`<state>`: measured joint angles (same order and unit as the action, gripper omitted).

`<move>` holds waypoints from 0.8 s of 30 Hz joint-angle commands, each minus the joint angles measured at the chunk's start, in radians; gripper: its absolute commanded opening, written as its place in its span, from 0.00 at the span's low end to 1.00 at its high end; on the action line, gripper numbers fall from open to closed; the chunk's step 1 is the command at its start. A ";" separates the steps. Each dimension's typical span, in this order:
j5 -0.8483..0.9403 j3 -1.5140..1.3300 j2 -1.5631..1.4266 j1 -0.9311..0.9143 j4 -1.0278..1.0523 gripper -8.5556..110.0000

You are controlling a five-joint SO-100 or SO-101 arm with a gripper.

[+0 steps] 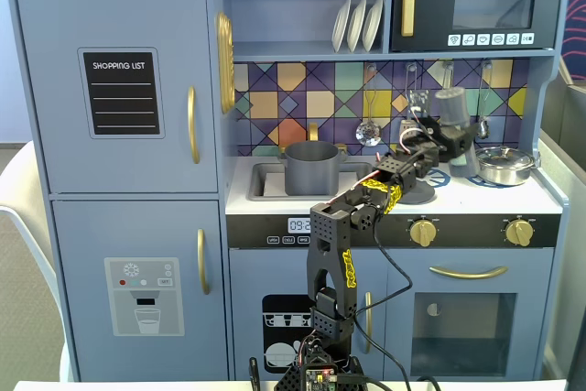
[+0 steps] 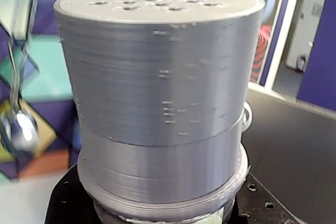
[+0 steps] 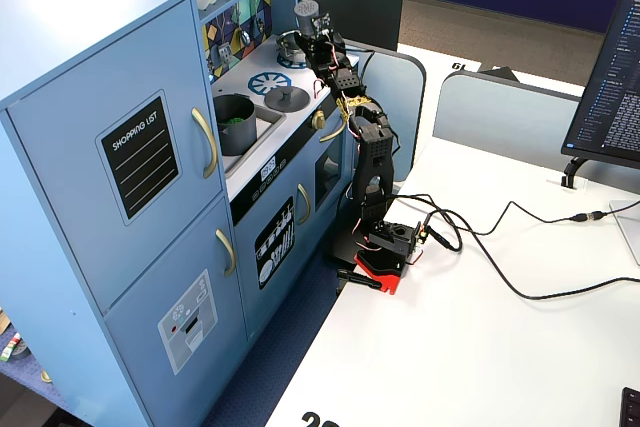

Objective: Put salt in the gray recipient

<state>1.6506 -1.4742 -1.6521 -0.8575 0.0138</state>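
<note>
The salt shaker (image 1: 450, 107), dark gray with a lighter perforated cap, is held upright above the right side of the stove top. My gripper (image 1: 455, 137) is shut on its lower body. In the wrist view the shaker (image 2: 157, 93) fills the frame, with black fingers (image 2: 68, 203) at its base and a sliver of pale green label at the bottom edge. The gray pot (image 1: 311, 167) stands in the sink, to the left of the gripper in a fixed view. In the other fixed view the shaker (image 3: 306, 15) is at the far end of the counter and the pot (image 3: 235, 122) is nearer.
A flat gray lid with a knob (image 1: 417, 191) lies on the burner below the arm. A shiny silver pan (image 1: 504, 164) sits at the right. Utensils (image 1: 369, 125) hang on the backsplash. The microwave (image 1: 476, 11) overhangs the stove.
</note>
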 commanded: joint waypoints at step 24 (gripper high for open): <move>-0.153 -0.138 0.038 -0.055 -0.149 0.07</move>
<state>1.5202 -1.6306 -1.5953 -0.8928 -0.1227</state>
